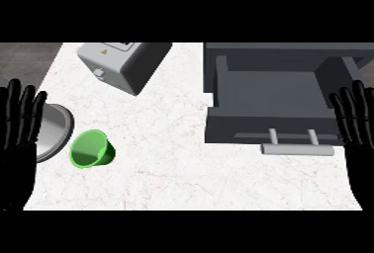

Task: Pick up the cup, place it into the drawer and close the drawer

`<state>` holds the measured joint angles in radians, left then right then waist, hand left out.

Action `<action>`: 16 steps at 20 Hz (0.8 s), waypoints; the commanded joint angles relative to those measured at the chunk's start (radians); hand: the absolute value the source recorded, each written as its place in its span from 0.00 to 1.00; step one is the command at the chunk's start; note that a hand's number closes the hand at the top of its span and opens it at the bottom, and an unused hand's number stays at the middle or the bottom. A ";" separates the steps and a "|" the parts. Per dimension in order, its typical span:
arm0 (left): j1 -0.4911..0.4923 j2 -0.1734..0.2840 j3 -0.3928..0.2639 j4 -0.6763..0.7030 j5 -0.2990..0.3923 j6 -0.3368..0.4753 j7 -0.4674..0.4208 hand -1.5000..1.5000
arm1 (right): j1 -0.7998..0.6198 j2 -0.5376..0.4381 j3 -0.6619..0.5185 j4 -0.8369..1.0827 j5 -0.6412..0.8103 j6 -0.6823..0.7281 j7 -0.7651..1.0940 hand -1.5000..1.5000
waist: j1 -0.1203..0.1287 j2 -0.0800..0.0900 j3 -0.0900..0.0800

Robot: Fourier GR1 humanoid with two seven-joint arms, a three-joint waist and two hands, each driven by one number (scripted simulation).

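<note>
While no writing was legible, the grey appliance [120, 64] bore a small yellow mark. Cup [91, 148] stood upright at surface [182, 173] left, beside a metal pan [51, 131]. Drawer [274, 99] stood open. Left hand [18, 128] and right hand [356, 123] rested, fingers straight and apart.

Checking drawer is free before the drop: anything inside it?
The open drawer shows only its bare dark grey floor; nothing lies in it. The cabinet top covers its back part, so that part cannot be seen. The green cup stands on the counter.
</note>
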<state>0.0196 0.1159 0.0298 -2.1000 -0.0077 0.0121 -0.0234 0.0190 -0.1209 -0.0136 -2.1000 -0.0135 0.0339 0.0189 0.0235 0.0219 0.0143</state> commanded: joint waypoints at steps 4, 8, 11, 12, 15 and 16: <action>0.054 0.122 0.151 0.012 0.248 -0.211 -0.058 0.00 | -0.035 0.028 0.006 0.000 0.007 -0.017 -0.012 0.00 | -0.017 -0.023 -0.015; 0.128 0.043 0.140 0.064 0.418 -0.190 0.098 0.00 | -0.034 -0.012 0.056 0.031 -0.029 0.058 0.080 0.00 | 0.000 -0.020 -0.016; 0.065 0.090 0.230 0.226 0.474 -0.252 0.032 0.00 | -0.095 -0.015 0.061 0.024 -0.023 0.043 0.167 0.00 | -0.020 -0.020 -0.016; 0.054 0.117 0.270 0.214 0.532 -0.259 0.077 0.00 | -0.092 -0.035 0.002 0.144 -0.059 0.089 0.051 0.00 | -0.016 -0.020 -0.015; 0.051 0.153 0.306 0.274 0.540 -0.315 0.070 0.00 | -0.136 -0.042 -0.026 0.092 -0.100 0.095 0.124 0.00 | -0.021 -0.022 -0.015; -0.004 0.140 0.288 0.381 0.486 -0.306 0.021 0.00 | -0.179 -0.054 -0.038 0.172 -0.088 0.107 0.085 0.00 | -0.022 -0.020 -0.015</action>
<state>0.0591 0.2322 0.2788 -1.8584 0.4669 -0.2529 0.0283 -0.0830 -0.1533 -0.0146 -2.0016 -0.0787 0.1179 0.0993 0.0041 0.0014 -0.0002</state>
